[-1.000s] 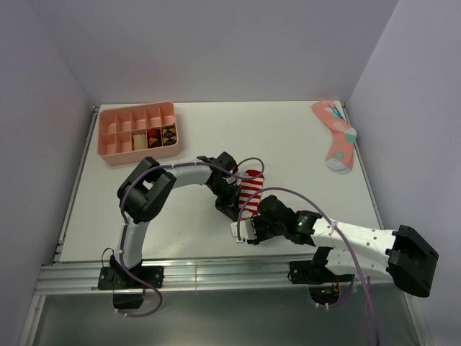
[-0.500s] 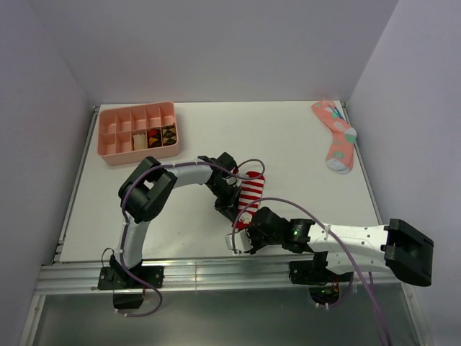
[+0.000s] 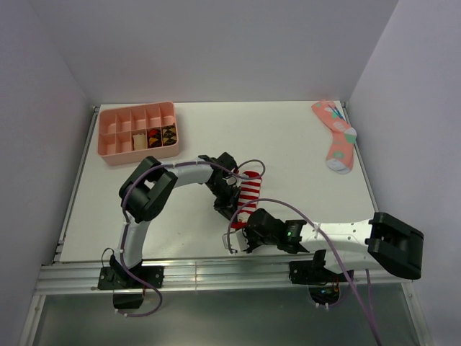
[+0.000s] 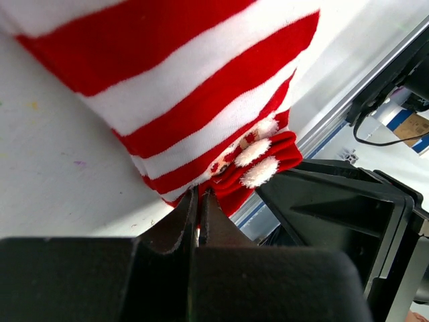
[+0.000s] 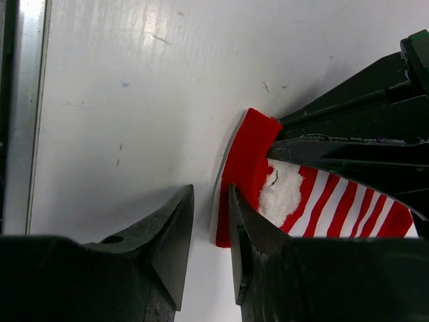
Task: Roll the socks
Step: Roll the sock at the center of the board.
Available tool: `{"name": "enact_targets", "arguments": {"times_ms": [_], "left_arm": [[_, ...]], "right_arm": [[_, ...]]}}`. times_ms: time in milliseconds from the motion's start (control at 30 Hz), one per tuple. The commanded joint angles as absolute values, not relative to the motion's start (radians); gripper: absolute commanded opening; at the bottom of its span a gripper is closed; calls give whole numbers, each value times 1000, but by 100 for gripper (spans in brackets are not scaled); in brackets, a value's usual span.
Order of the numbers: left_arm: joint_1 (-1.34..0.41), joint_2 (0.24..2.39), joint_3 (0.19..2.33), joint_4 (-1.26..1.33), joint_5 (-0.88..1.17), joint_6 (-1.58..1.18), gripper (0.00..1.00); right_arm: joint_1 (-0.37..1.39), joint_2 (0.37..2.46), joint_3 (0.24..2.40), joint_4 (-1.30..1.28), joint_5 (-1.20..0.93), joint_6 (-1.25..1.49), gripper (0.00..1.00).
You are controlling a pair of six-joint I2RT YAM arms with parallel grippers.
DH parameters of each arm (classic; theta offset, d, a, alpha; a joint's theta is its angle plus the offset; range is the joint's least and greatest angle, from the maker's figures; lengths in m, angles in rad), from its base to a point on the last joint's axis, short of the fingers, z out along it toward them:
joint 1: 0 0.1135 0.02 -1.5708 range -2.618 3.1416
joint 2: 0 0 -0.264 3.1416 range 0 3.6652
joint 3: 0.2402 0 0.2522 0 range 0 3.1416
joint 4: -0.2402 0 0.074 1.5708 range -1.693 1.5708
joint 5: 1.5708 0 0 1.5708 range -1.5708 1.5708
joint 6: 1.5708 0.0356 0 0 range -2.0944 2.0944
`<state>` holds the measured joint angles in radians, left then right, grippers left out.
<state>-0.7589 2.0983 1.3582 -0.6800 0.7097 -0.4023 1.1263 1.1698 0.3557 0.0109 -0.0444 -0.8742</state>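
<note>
Pink divided plastic tray (image 3: pixel 103 134) and pink patterned sock (image 3: pixel 338 141) lie far off. Left gripper (image 4: pixel 196 201), closed, touches red-and-white striped sock (image 3: pixel 250 193); low right gripper (image 5: pixel 210 196), slightly parted, sits alongside.

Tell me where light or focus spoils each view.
Top external: even, soft light, sharp throughout. Left wrist: left gripper dark and blurred, background at upper right washed out, striped sock clear. Right wrist: glare streak across the table at top, right gripper in dark silhouette.

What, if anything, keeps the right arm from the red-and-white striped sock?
Probably nothing. The right claw hangs beside the red end of the red-and-white striped sock, jaws slightly apart, the sock's edge and white table between. The shut left claw crowds it.
</note>
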Motion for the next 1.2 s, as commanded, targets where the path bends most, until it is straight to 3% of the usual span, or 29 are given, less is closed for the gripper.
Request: {"name": "enact_targets", "arguments": {"times_ms": [0,1167], "left_arm": [[-762,2118,1377,-724,649,-350,0],[-761,2123,1376,-742,640,-328,0]], "right_arm": [[1132,1189,356,87,-3,-888,35],[1147,1134,377,-23,-34,-884,38]]}}
